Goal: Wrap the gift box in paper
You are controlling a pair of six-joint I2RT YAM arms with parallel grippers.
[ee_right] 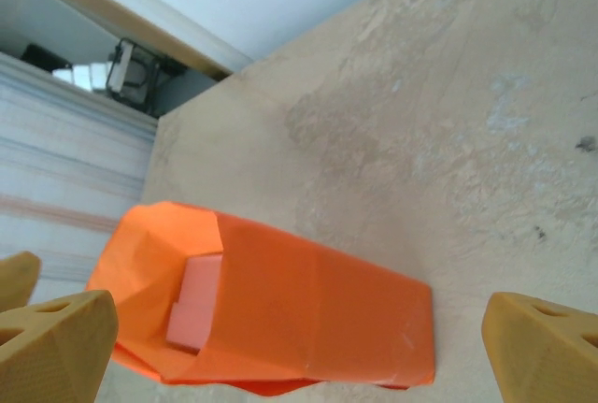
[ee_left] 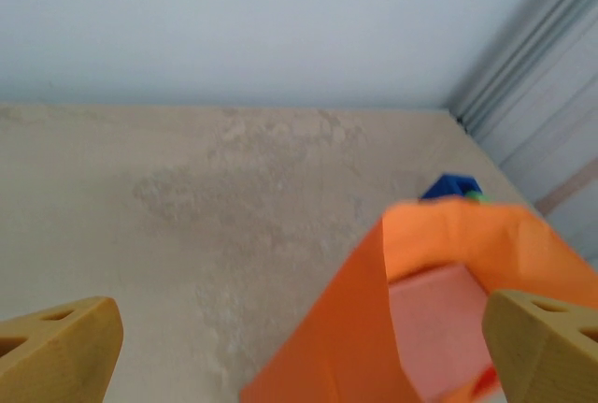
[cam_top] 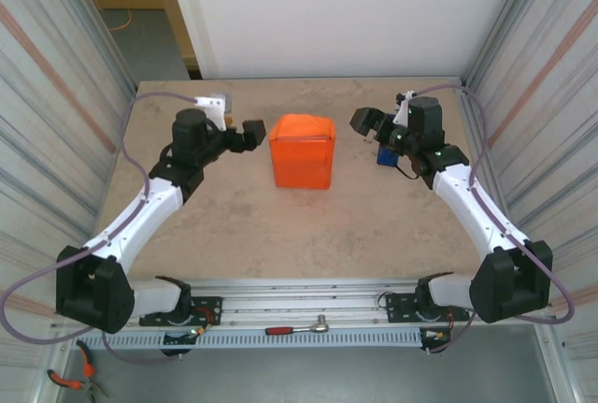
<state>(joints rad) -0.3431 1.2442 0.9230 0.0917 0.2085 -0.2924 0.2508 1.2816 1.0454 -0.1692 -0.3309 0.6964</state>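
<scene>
Paper (cam_top: 302,151) folded over gift box (ee_right: 196,298) as orange sleeve, sitting at middle of table (cam_top: 374,225), between both arms. Sleeve ends open; pink box visible inside in both wrist views. Left hand (cam_top: 250,135) spread wide, holding nothing, just beside sleeve's left side. Right hand (cam_top: 366,123) likewise spread wide, empty, near sleeve's right side, apart from it. Blue tape dispenser (cam_top: 385,154) on table beside right hand.

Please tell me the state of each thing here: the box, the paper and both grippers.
gift box: inside the paper, visible through an open end
paper: folded around the gift box, one end open
left gripper: open, holding nothing
right gripper: open, holding nothing
</scene>
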